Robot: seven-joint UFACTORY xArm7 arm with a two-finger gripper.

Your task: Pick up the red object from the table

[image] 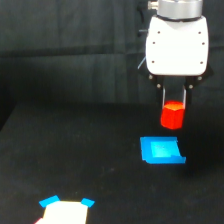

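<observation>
- Across the lower two-thirds of the exterior view lies the table (65,150), a wide matte black surface. A dark backdrop hangs behind it, and the far edge runs faintly across the middle.
- At one o'clock from the view's centre hangs the arm's white wrist housing (176,44), pointing straight down, seemingly so the fingers meet the block squarely.
- Below it, the gripper (173,104) has its two thin dark fingers pinching the red block (172,116) by opposite sides. The block appears lifted off the table, though the gap is hard to judge.
- At six o'clock from the block, apart from it, a flat blue piece (161,151) lies on the table.
- At seven o'clock, cut by the bottom edge, sits a white shape with blue corners (65,212).
- Upward, the backdrop closes off the view.
</observation>
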